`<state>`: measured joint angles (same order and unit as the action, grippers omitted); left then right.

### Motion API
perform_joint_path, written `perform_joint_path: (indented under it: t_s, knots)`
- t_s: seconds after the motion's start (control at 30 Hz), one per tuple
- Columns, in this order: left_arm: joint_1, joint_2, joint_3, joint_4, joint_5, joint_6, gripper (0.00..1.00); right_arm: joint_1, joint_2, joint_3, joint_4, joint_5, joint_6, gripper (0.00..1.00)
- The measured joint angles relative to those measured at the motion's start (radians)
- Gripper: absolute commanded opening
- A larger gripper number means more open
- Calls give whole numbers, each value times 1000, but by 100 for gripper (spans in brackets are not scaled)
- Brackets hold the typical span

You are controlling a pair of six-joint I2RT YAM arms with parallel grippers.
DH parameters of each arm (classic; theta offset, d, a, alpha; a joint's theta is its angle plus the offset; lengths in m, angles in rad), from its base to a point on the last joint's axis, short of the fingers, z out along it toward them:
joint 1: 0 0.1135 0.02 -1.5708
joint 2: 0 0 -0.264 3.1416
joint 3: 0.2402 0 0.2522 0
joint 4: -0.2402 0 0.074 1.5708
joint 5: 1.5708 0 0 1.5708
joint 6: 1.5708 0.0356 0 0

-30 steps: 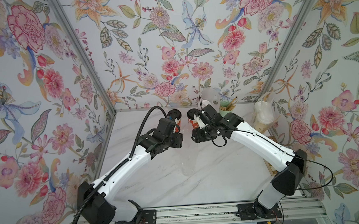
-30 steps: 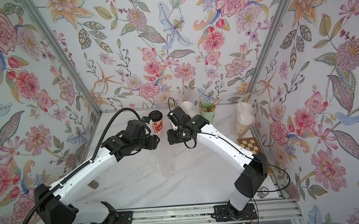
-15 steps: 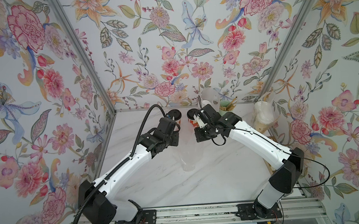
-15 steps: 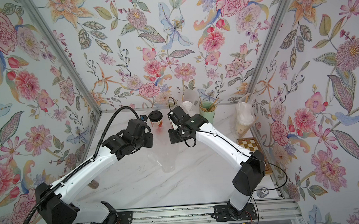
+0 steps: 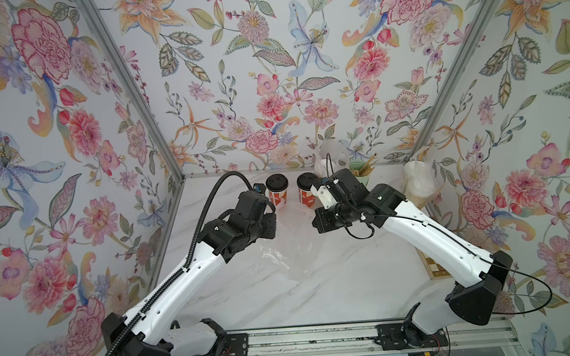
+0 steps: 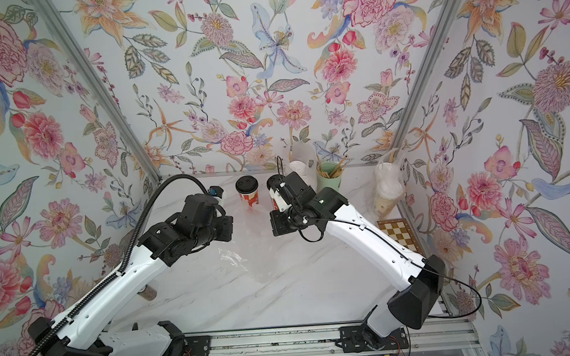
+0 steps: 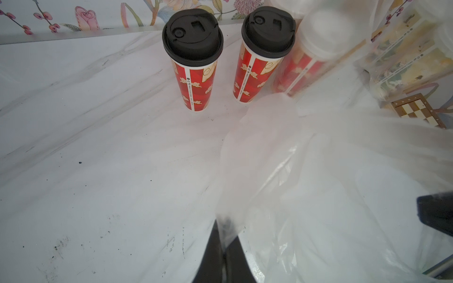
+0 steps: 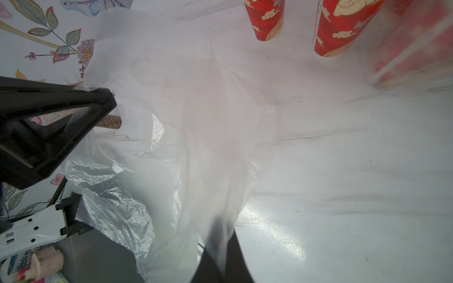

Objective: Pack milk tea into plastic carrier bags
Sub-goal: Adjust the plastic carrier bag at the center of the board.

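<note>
Film of an empty carrier bag (image 5: 291, 253) mid-table is being clenched by left gripper (image 7: 224, 235) and right gripper (image 8: 220, 242); two black-lidded cups (image 5: 277, 191) behind are being left unpacked, two filled bags (image 5: 419, 184) apparently being kept aside.

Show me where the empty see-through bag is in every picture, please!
In a top view: the bag lies in the middle of the table.
In a top view: the bag is in the same middle spot.
Left wrist: the bag spreads out from the shut left hand.
Right wrist: the bag spreads out from the shut right hand.
Landmark: two red cups stand just beyond it in all four.
</note>
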<state>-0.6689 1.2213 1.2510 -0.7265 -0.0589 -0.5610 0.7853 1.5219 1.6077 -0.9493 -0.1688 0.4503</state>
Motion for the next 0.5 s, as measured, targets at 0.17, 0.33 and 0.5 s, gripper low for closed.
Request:
perform_joint_path:
  t_s: [0.17,0.33,0.5]
  knots:
    - [0,-20,-65,18,45,-20,14,10,14,-73,13,-9,18,0]
    - [0,-22,-142,66,58,-54,35,12,51,-99,38,-23,29,31]
    - [0,-33,-151,105,53,-65,43,12,53,-75,48,-26,24,41]
